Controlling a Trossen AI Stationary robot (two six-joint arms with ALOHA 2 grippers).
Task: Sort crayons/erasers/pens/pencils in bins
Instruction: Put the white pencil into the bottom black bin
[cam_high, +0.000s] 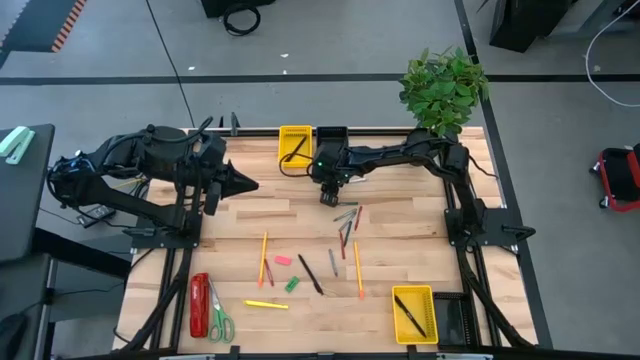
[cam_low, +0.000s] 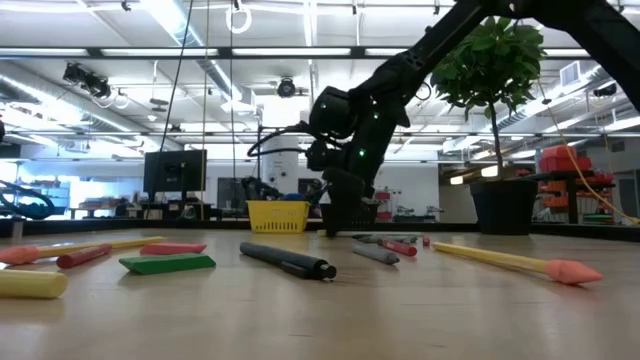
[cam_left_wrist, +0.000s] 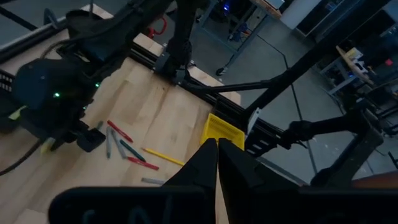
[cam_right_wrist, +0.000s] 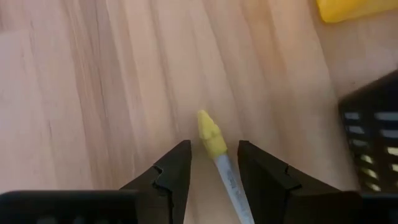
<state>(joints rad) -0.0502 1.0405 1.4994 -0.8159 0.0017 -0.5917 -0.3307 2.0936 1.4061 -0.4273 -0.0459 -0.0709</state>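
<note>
My right gripper (cam_high: 329, 198) (cam_right_wrist: 214, 149) points down at the wood just in front of the far yellow bin (cam_high: 294, 143) and a black bin (cam_right_wrist: 373, 124). It is open. A thin pale stick with a yellow end (cam_right_wrist: 211, 134) lies between its fingers; whether it is a crayon or a pencil I cannot tell. Several crayons (cam_high: 347, 215) lie just nearer. Pencils (cam_high: 264, 255) (cam_high: 357, 268), a pen (cam_high: 310, 273) and pink and green erasers (cam_high: 282, 260) (cam_high: 291, 284) lie mid-table. My left gripper (cam_high: 250, 184) (cam_left_wrist: 215, 149) hangs shut above the table's left side. My right gripper has one finger on either side of the pale stick's yellow end (cam_right_wrist: 209, 124), and a gap shows on both sides at the fingertips (cam_right_wrist: 180, 155). Farther back the gripper hides the stick, so I cannot tell whether it touches it.
A second yellow bin (cam_high: 413, 313) at the near right holds a black pen. A red stapler (cam_high: 199, 305) and green-handled scissors (cam_high: 218, 318) lie at the near left. A potted plant (cam_high: 445, 88) stands at the far right corner.
</note>
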